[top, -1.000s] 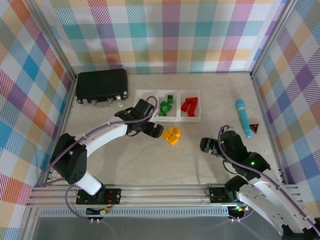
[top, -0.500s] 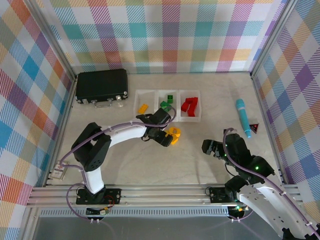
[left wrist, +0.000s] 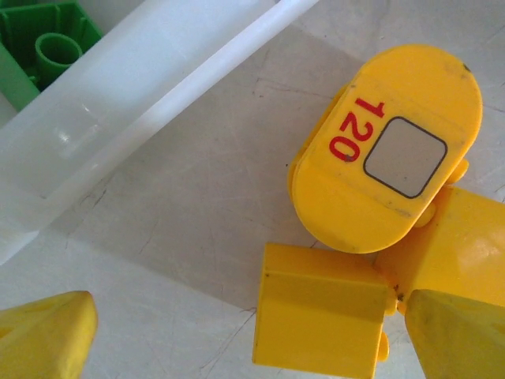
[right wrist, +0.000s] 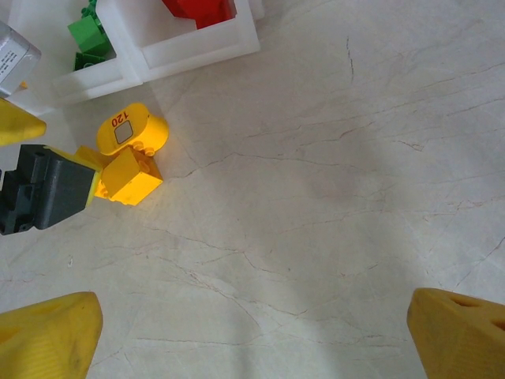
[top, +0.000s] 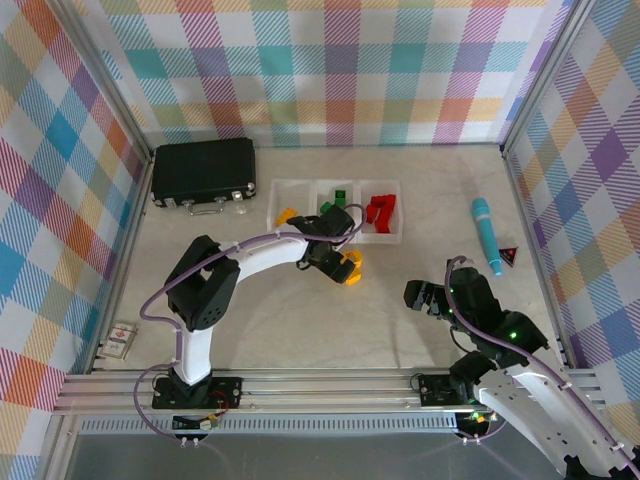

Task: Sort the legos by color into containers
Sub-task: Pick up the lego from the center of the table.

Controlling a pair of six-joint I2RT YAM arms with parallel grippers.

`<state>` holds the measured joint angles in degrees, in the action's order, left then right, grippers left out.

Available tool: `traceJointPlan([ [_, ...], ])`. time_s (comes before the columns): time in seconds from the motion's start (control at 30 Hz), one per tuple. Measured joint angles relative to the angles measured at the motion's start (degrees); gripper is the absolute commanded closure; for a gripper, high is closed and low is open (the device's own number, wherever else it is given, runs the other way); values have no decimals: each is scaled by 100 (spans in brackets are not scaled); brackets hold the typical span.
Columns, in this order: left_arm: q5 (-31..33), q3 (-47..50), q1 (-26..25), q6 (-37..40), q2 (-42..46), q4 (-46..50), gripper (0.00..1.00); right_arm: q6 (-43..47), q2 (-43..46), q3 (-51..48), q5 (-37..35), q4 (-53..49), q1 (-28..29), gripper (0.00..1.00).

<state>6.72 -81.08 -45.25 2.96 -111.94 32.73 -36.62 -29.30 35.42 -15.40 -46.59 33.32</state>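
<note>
The containers (top: 385, 237) hold green legos (top: 335, 205) in the middle bin, red legos (top: 380, 210) in the right and one yellow lego (top: 287, 214) in the left. By my reading, only a few yellow legos (left wrist: 387, 158) remain on the table (top: 300, 320) just beside them, under the wide-open, empty left gripper (top: 337, 260); the right gripper (top: 418, 296), equally wide and empty, hangs well apart. The case (top: 203, 170), pen (top: 487, 233) and card (top: 121, 337) lie off to the sides, so nothing seems to block the way.

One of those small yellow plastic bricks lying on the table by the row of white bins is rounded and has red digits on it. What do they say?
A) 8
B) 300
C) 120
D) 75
C: in the left wrist view the rounded yellow plastic brick carries the red digits 120 beside a grey square. It lies on the table close to the wall of the white plastic bins.
</note>
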Motion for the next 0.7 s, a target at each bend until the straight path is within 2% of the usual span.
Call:
traceJointPlan([
  [0.17,-57,-17,2,96,-9,20,1,0,0,-11,0,-2,-4,1],
  [0.37,-376,33,48,184,-13,9,8,0,2,-13,0,-2,-4,1],
  [0.7,-741,264,319,354,-17,85,13,-2,28,-13,0,-4,-4,1],
])
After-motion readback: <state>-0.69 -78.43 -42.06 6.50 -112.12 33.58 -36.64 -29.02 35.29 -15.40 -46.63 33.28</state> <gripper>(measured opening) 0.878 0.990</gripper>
